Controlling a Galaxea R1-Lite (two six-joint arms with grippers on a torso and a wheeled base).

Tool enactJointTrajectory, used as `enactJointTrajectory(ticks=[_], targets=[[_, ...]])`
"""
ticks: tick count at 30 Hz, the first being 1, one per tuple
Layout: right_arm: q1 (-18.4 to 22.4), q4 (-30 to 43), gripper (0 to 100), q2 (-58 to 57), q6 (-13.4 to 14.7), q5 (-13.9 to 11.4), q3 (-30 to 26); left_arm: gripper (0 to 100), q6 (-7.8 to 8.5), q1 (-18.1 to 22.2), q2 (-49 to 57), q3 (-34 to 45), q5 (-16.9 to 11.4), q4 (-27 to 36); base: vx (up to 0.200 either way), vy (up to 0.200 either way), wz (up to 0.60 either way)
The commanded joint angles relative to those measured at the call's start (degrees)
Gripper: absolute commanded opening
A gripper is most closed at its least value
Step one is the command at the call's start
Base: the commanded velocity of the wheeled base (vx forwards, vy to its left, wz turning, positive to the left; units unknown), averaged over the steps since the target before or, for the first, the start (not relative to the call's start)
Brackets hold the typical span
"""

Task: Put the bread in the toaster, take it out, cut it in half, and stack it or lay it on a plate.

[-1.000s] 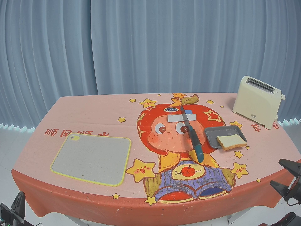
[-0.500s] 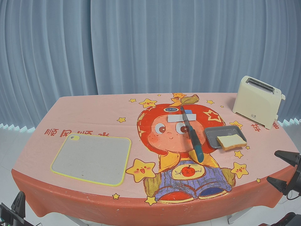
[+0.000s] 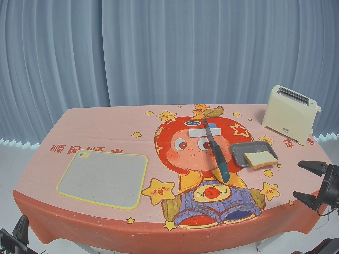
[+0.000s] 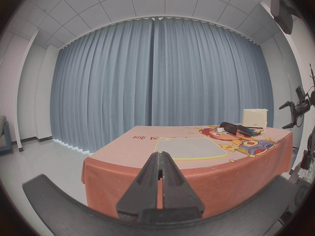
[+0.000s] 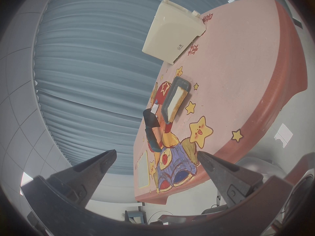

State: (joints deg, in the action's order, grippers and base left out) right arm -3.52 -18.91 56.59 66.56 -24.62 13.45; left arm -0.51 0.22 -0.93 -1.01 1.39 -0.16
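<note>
Pale cream bread (image 3: 260, 158), one square slice with a thin tan crust, lies flat on a shallow grey tray (image 3: 238, 149) toward the table's (image 3: 106, 131) right edge, just in front of the toaster (image 3: 289, 113) at the far right corner. The slice sits at the tray's near right corner and appears to lap over the rim there. It looks soft, thin and untoasted.

The right claw (image 3: 296, 179) hangs above the table's near right edge, fingers spread wide, empty and well apart from the bread. The left claw (image 4: 160, 154) sits low off the near left corner, fingers pressed together, holding nothing.

Several things could likely go wrong from here:
- A flat slice gives little to grip. A finger might catch the raised rim and shove the tray instead of getting under the bread.
- Squeezing hard would probably dent or tear the soft crumb. Squeezing lightly might let the slice sag and slip out on the way.
- The toaster's slot looks narrow, so a tilted slice could snag on its lip.
- A teal-handled knife (image 3: 217, 152) lies just beside the tray's left side, where a sliding tray could bump it.
</note>
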Motion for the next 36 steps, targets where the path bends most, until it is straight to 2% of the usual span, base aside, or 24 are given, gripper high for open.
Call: enactJointTrajectory(ticks=[1,21,36], targets=[[0.0,-1.4,100,4.6,-0.3,-0.1,0.2,0,-0.02,0.0,0.9,1.0,-0.1,0.0,0.0,0.0,0.0],[0.0,-10.3,100,15.6,-0.4,0.0,1.8,0,-0.02,0.0,0.9,1.0,0.0,0.0,0.0,0.0,0.0],[-0.1,-10.6,100,20.1,-0.8,0.1,3.2,0,-0.02,0.0,0.9,1.0,0.0,0.0,0.0,0.0,0.0]])
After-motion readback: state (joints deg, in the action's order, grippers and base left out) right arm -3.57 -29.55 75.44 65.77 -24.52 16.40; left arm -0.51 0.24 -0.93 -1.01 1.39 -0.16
